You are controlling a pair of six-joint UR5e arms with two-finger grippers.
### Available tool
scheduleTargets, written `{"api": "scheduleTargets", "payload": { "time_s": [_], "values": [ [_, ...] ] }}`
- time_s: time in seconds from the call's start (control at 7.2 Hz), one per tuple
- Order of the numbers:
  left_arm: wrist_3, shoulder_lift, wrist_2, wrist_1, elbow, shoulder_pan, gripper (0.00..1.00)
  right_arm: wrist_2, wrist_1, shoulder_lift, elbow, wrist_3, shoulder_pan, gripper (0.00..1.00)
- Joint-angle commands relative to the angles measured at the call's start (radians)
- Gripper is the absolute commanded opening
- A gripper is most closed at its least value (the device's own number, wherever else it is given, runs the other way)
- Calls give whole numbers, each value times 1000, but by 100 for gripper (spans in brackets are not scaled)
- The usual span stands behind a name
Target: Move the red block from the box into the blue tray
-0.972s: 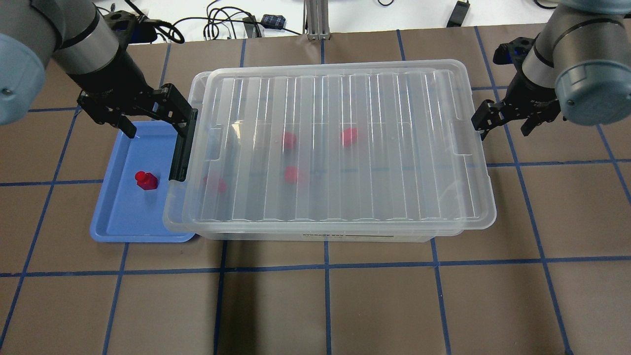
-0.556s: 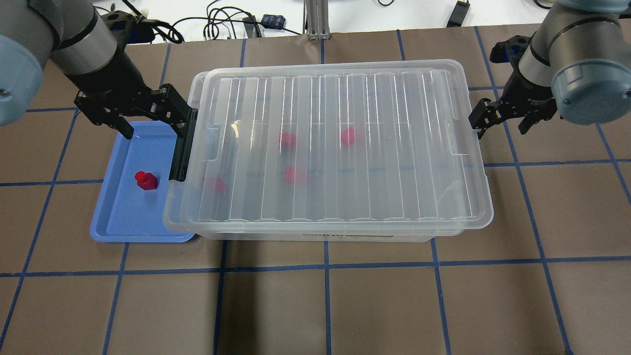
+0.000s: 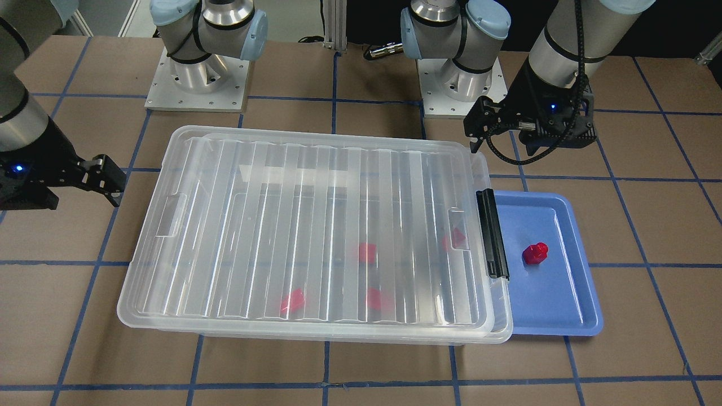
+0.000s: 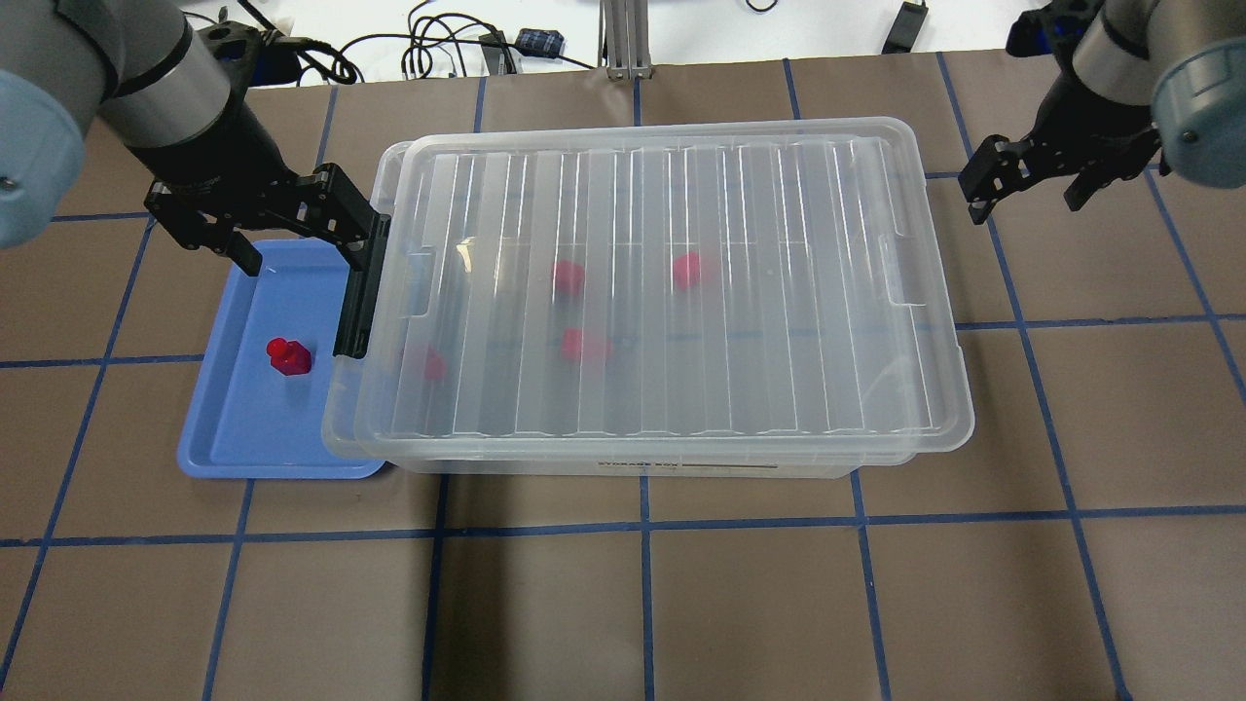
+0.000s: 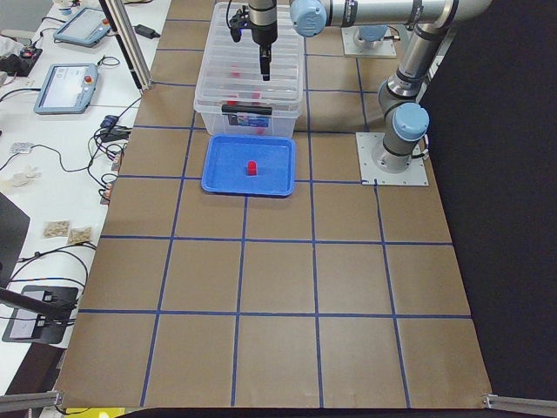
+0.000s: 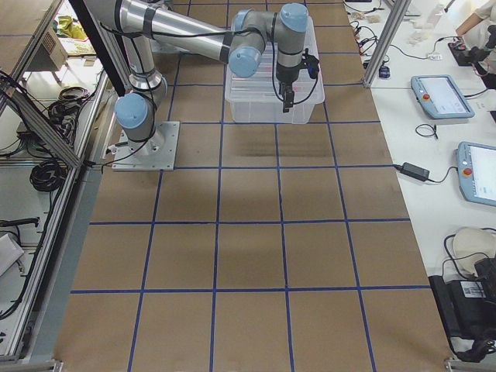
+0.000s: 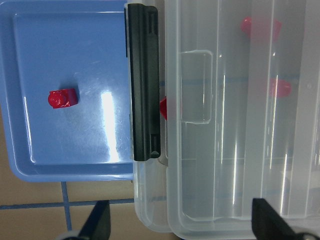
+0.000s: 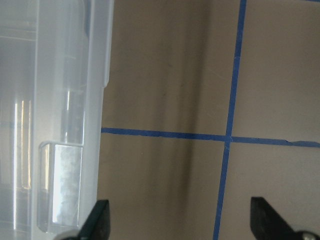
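The red block [image 4: 289, 356] with its stud lies in the blue tray [image 4: 243, 438], also in the front view [image 3: 535, 253] and the left wrist view [image 7: 63, 98]. The box [image 4: 681, 195] stands to the tray's right, lid on and slightly skewed, its black latch [image 4: 355, 297] at the tray end. Several red pieces [image 4: 568, 276] show blurred through the lid. My left gripper [image 4: 297, 239] is open and empty, over the tray's far end beside the latch. My right gripper [image 4: 1027, 195] is open and empty, off the box's right end, clear of it.
The tray's right edge is tucked under the box's overhanging rim [image 3: 502, 332]. Cables [image 4: 428, 44] and a metal post [image 4: 620, 39] lie beyond the table's far edge. The arm bases [image 3: 197, 73] stand behind the box in the front view.
My right gripper has risen beside the box's right end, moving only slightly sideways. My left gripper has stayed almost still. The red block has not moved.
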Motion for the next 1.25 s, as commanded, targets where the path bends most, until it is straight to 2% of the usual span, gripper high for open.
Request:
{"api": "scheduleTargets", "payload": {
  "time_s": [0.0, 0.14, 0.28, 0.56, 1.11],
  "values": [
    [1, 0, 1, 0, 0, 3, 100, 10, 151, -92, -77, 26, 12, 100],
    [1, 0, 1, 0, 0, 4, 100, 13, 170, -118, -88, 58, 41, 100],
    [1, 0, 1, 0, 0, 6, 100, 62, 170, -118, -89, 181, 104, 100],
    [11, -5, -4, 2, -2, 6, 100, 46, 152, -103, -95, 346, 242, 100],
    [11, -6, 1, 0, -2, 9, 100, 7, 151, -86, -106, 350, 250, 100]
  ]
}}
